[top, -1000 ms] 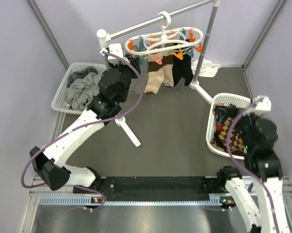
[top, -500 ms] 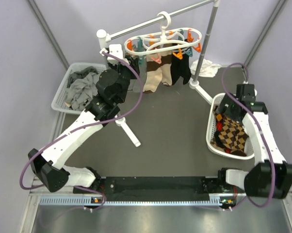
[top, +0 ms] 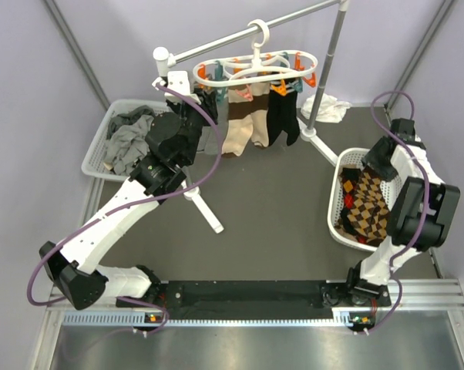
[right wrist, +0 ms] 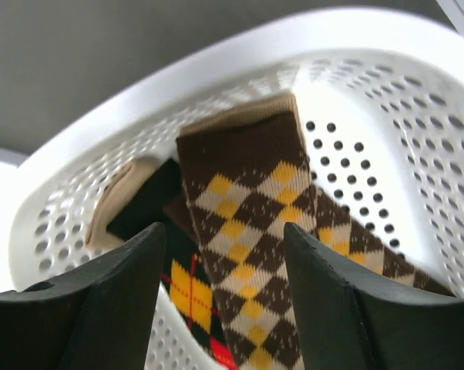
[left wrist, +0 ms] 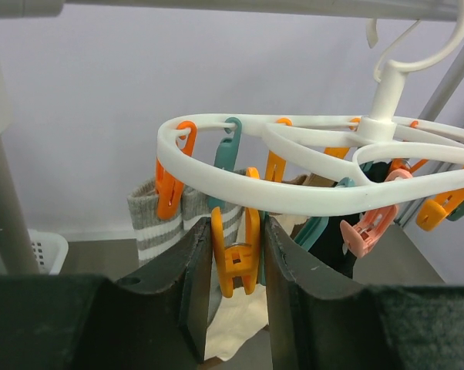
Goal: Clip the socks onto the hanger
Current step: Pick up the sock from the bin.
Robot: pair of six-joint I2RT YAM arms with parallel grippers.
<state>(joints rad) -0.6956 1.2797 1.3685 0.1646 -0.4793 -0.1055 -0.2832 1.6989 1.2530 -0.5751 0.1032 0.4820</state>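
Note:
The white oval hanger (top: 255, 65) hangs by its hook from the rail, and several socks (top: 240, 127) are clipped under it. In the left wrist view the hanger's ring (left wrist: 294, 200) crosses above my left gripper (left wrist: 236, 229). That gripper is closed on both sides of an orange clip (left wrist: 236, 262) and sits at the hanger's left end in the top view (top: 200, 104). More argyle socks (top: 363, 208) lie in a white basket (top: 332, 208). My right gripper (top: 380, 163) hovers open and empty over a brown argyle sock (right wrist: 247, 208).
The white-and-silver rail stand (top: 328, 69) spans the back, with one foot (top: 205, 208) reaching toward the middle. A white basket (top: 93, 158) of grey socks (top: 132, 139) sits at the left. A white cloth (top: 328, 108) lies by the stand's right post.
My right arm has lowered its gripper over the far end of the sock basket. The hanger and its socks have shifted left, with my left gripper at the clip.

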